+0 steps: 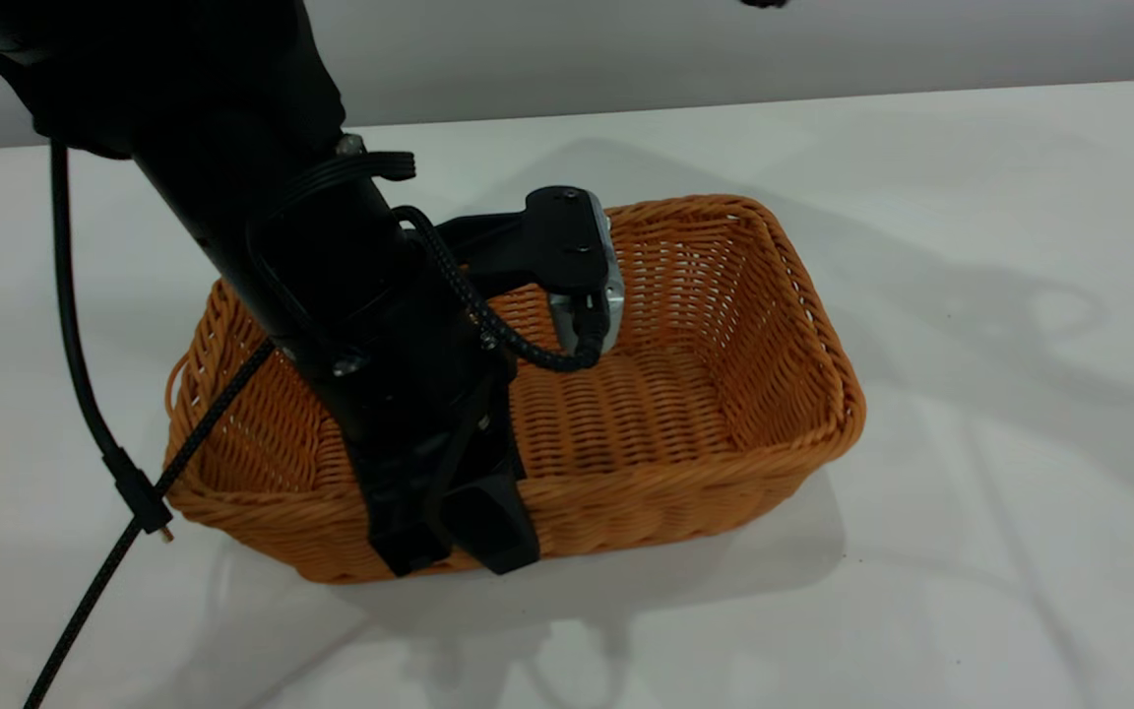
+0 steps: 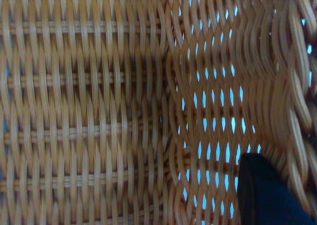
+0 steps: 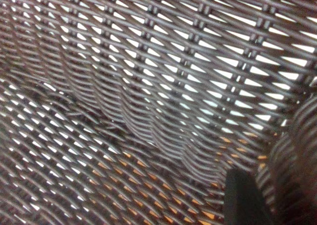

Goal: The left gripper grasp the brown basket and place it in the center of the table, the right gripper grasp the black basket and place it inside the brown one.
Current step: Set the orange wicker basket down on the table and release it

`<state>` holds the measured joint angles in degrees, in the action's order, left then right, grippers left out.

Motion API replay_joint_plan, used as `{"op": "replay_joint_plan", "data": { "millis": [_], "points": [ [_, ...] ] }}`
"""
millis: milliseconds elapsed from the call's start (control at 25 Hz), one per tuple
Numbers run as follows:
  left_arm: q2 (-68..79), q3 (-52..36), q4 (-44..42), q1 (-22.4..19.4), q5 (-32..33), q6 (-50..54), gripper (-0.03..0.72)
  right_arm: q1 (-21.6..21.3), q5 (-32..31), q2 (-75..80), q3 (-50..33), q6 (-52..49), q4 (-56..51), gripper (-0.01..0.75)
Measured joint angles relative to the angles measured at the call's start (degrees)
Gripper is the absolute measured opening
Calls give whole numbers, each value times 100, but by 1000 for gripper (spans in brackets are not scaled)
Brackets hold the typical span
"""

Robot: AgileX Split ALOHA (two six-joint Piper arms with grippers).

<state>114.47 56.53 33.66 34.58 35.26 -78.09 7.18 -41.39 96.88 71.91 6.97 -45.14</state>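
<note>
My left gripper pinches the brown basket's six-o'clock rim; I'd set it flat before letting go.

My right gripper holds the black basket.

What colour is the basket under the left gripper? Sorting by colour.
Orange-tan wicker brown basket; exterior view shows it best.

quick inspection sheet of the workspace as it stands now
surface: white table, glossy, bare around the basket
job's things: brown basket upright on the table, nothing inside but the arm; black basket fills the right wrist view, orange showing through its weave, only a sliver in the exterior view
clutter: nothing seen
grippers: left end effector clamped over the brown basket's near wall; one right end effector finger against the black basket's weave
cables: braided black cable trailing off the left arm to the table's near edge
surroundings: plain grey wall behind
</note>
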Motion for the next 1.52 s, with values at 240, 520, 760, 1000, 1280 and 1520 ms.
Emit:
{"op": "replay_joint_plan", "data": {
  "millis": [240, 520, 760, 1000, 1280, 1520],
  "points": [
    [0, 0, 0, 0, 0, 0, 111, -96, -422, 4, 0, 258, 108, 237],
    [0, 0, 17, 0, 0, 5, 111, -96, -366, 4, -5, 336, 108, 237],
    [0, 0, 41, 0, -6, 11, 111, -96, -371, 4, -5, 341, 108, 237],
    [5, -4, 275, 0, 25, 61, 294, -96, -421, 4, -5, 347, 97, 237],
    [-81, -6, 348, 0, -129, 108, 615, -96, -509, 4, -5, 430, 97, 237],
    [-505, -6, 348, 0, -58, 210, 648, -96, -497, 55, -5, 440, 104, 237]
  ]
}}
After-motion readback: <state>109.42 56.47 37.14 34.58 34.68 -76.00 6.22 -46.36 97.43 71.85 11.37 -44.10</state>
